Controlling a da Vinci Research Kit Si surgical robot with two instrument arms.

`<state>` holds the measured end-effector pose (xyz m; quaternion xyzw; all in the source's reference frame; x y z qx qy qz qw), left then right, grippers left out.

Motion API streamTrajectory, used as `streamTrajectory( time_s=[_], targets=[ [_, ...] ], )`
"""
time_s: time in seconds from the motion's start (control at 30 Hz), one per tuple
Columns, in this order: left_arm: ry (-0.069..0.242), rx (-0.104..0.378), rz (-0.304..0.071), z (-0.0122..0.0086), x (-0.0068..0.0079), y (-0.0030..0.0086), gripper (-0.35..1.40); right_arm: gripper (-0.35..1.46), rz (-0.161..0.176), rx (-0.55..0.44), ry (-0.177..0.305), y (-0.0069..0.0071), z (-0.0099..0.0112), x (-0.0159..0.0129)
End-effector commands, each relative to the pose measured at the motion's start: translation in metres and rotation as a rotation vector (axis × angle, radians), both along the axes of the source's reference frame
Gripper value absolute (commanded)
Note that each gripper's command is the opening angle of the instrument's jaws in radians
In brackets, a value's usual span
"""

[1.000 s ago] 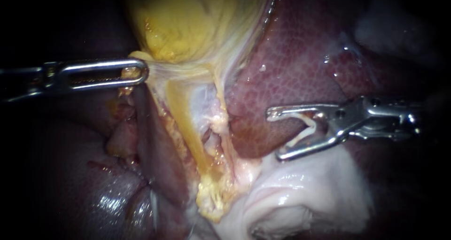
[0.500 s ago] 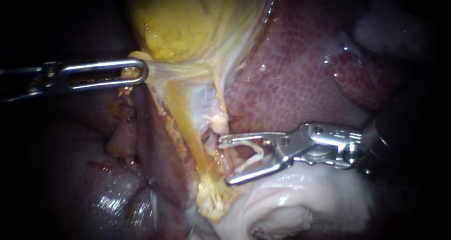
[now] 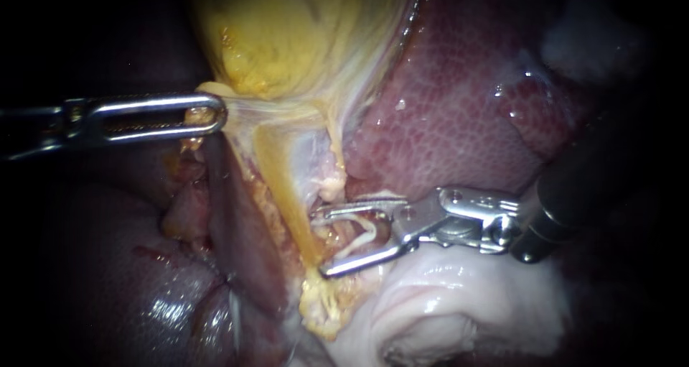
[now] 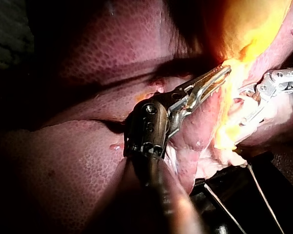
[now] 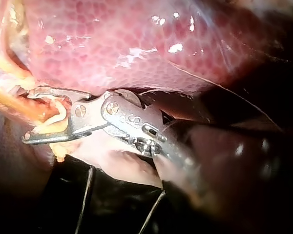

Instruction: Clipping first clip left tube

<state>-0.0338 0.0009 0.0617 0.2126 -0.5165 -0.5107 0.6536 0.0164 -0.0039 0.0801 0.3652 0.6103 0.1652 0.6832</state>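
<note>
Endoscope view: R instrument [image 3: 319, 241] ~level, jaws apart w/ clip [image 3: 369, 230] inside.

Brightness: light fell strongest on the gallbladder [image 3: 287, 36] and the liver [image 3: 459, 108]; the outer margins lay black.
Glare: wet glints dotted the liver beyond the right instrument [image 3: 321, 241], and its metal shone.
Shadow: the shaft of the left instrument [image 3: 214, 114] lay in darkness.
</note>
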Motion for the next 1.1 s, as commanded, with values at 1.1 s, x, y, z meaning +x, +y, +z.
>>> streamTrajectory(
  time_s=[1.1],
  targets=[
    [-0.006,0.002,0.009,0.0019,0.0014,0.0012,-0.35,0.58,-0.153,0.139,0.093,-0.0041,-0.0015,0.0029]
  ],
)
